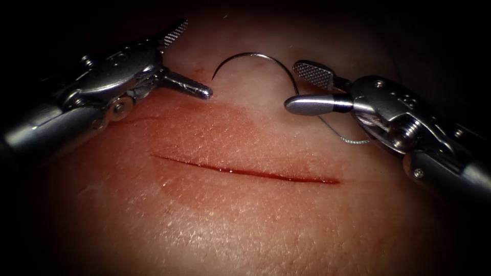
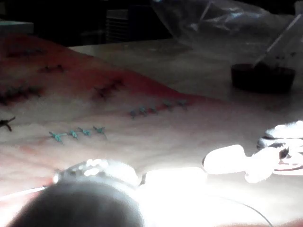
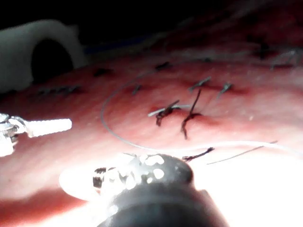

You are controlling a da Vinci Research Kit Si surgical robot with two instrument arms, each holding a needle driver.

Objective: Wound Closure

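A thin curved needle lies free on the tissue above the cut, thread trailing rightward. Both tools' fingers are spread wide and empty: left tool, right tool. Being stiff, light and slippery, the needle is judged best gripped along its mid-curve.

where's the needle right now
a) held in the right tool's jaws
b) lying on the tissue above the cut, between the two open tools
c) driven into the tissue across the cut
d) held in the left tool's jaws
b: in the endoscope view the needle arcs on the tissue above the cut, with the left tool and right tool both open and holding nothing.
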